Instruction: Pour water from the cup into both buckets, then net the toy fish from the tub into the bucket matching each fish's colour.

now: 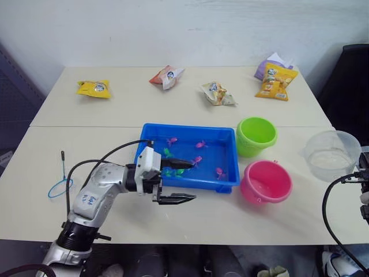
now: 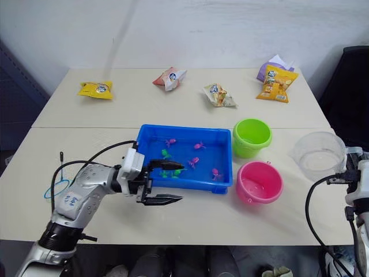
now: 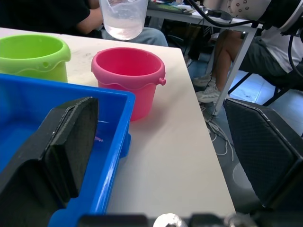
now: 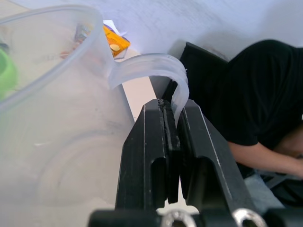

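Now: right gripper (image 4: 173, 142) clamps upright cup (image 2: 318, 154) handle | left gripper (image 2: 164, 183) wide open, empty, pointing rightward

The shallow rectangular bright blue plastic tub (image 1: 151, 134) sits mid-table, with tiny pink and green plastic toy fish (image 1: 198, 160) inside it. To its right stand the lime green plastic bucket (image 1: 256, 135) behind and the pink plastic bucket (image 1: 267, 182) in front, with the clear plastic measuring cup (image 1: 331, 154) farther right. The light blue hooped hand net (image 1: 60, 183) lies well to the tub's left, and five crinkled foil snack packets (image 1: 94, 88) are spread along the table's far side.
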Action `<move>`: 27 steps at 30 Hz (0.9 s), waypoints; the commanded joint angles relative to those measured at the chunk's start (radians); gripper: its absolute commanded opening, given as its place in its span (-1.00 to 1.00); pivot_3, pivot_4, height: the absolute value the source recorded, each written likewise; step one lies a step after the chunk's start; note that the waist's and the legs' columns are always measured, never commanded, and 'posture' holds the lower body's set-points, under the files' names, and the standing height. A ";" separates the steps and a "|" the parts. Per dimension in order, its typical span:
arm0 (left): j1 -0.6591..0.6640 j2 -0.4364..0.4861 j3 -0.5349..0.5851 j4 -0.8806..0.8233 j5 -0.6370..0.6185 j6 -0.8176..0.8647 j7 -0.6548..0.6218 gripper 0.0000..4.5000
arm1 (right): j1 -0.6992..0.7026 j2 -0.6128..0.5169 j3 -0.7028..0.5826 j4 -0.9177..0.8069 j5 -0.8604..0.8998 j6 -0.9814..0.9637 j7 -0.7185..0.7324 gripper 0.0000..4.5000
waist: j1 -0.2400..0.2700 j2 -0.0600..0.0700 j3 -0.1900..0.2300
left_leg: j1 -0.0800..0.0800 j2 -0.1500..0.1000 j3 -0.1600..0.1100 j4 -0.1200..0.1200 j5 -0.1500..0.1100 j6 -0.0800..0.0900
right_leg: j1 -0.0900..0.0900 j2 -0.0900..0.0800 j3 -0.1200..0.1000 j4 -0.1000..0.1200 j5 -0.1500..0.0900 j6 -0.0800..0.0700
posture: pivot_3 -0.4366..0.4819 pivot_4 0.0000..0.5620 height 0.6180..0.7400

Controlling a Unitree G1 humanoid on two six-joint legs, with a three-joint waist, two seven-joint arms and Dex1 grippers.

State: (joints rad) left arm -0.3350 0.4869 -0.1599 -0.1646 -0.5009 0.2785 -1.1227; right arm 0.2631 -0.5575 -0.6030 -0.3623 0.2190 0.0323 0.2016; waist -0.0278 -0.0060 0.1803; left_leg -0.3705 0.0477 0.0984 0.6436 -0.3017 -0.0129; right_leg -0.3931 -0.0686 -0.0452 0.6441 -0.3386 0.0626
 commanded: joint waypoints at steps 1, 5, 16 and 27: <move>-0.031 -0.017 -0.018 0.030 0.015 -0.038 -0.036 1.00 | 0.009 -0.018 -0.012 -0.085 -0.059 -0.059 0.022 -0.97 | 0.000 0.000 0.000 | 0.000 0.000 0.000 0.000 0.000 0.000 | 0.000 0.000 0.000 0.000 0.000 0.000 | -0.05 -0.47 1.00; -0.058 -0.041 -0.030 0.071 0.024 -0.065 -0.064 1.00 | 0.031 -0.043 -0.025 -0.094 -0.162 -0.131 0.043 -0.97 | 0.002 0.000 0.000 | 0.000 0.000 0.000 0.000 0.000 0.000 | 0.000 0.002 0.002 0.000 0.000 0.000 | -0.05 -0.47 1.00; -0.071 -0.069 -0.031 0.112 0.052 -0.111 -0.073 1.00 | 0.077 -0.047 -0.010 -0.072 -0.346 -0.297 0.049 -0.97 | 0.002 0.000 0.000 | 0.001 0.001 0.002 0.002 0.000 0.000 | 0.000 0.004 0.007 0.000 0.000 0.002 | -0.05 -0.47 1.00; -0.070 -0.072 -0.025 0.124 0.060 -0.127 -0.073 1.00 | 0.101 -0.044 -0.001 -0.055 -0.480 -0.374 0.034 -0.97 | 0.001 0.000 0.000 | 0.001 0.001 0.005 0.003 0.000 0.000 | 0.000 0.005 0.009 0.000 0.001 0.002 | -0.05 -0.47 1.00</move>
State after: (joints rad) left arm -0.4035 0.4136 -0.1957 -0.0220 -0.4430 0.1650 -1.1940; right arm 0.3650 -0.6044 -0.5739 -0.3982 -0.2533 -0.3186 0.2548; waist -0.0264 -0.0064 0.1806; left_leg -0.3692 0.0488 0.1031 0.6464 -0.3015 -0.0132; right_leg -0.3932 -0.0634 -0.0362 0.6444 -0.3380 0.0647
